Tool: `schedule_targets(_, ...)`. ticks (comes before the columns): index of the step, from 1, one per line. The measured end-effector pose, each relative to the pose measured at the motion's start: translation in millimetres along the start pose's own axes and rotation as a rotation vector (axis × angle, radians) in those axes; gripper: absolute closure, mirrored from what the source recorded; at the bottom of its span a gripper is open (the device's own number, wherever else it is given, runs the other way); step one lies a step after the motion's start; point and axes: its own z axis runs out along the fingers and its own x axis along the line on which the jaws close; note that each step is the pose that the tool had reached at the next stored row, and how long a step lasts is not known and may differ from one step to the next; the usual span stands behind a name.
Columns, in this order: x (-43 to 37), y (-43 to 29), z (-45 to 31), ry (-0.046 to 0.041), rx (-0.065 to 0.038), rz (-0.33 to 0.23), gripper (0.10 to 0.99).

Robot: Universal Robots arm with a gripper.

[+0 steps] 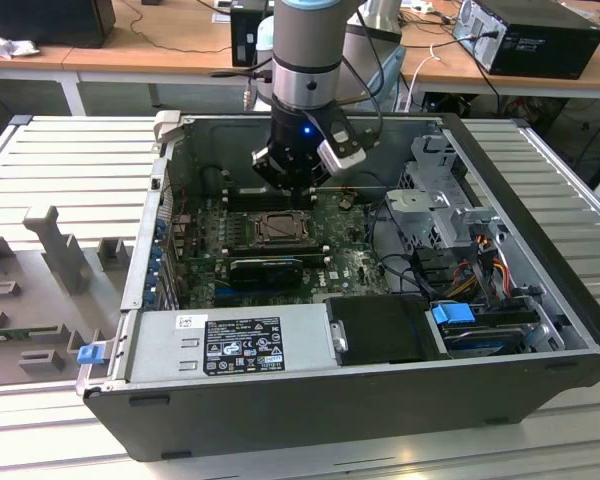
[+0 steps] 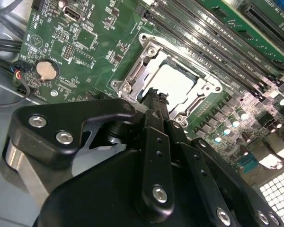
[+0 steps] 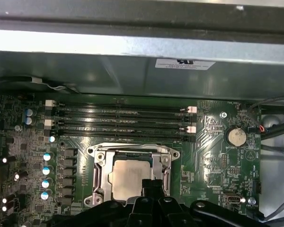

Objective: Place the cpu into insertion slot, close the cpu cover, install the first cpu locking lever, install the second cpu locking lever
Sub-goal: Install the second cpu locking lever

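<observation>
Your claw (image 2: 154,97) sits together, empty, tips right at the cpu cover (image 2: 149,64) edge, cpu (image 3: 128,177) already seated.

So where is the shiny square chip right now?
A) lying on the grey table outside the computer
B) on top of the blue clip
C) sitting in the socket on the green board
C: in both wrist views the cpu lies flat inside the insertion slot on the green motherboard, its silvery top showing through the cpu cover, with the gripper poised just above its edge.
</observation>
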Motion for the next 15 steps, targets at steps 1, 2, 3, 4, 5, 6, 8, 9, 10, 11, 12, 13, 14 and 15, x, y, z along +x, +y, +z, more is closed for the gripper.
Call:
schedule_targets(1,0.1,-0.2,-0.8,0.0002,0.0,0.0,0.98)
schedule_targets(2,0.0,-0.2,-2.2,0.0001,0.0,0.0,0.98)
schedule_targets(3,-0.1,-0.1,-4.5,0.0,0.0,0.0,0.98)
schedule_targets(4,-0.1,-0.1,-7.7,0.0001,0.0,0.0,0.98)
schedule_targets(5,-0.1,-0.4,-7.9,0.0,0.0,0.0,0.98)
schedule_targets(6,-0.1,-1.0,-8.0,0.0001,0.0,0.0,0.98)
schedule_targets(8,0.0,-2.8,-7.9,0.0001,0.0,0.0,0.98)
schedule_targets(9,0.1,-5.0,-7.8,0.0001,0.0,0.0,0.98)
schedule_targets(10,0.2,-7.4,-7.7,0.0001,0.0,0.0,0.98)
schedule_targets(11,0.3,-10.5,-7.5,0.0,0.0,0.0,0.98)
schedule_targets(12,0.4,-12.9,-7.3,0.0001,0.0,0.0,0.98)
schedule_targets(13,0.5,-15.2,-7.1,0.0001,0.0,0.0,0.98)
schedule_targets(14,0.6,-16.9,-7.1,0.0,0.0,0.0,0.98)
schedule_targets(15,0.6,-18.8,-7.1,0.0001,0.0,0.0,0.98)
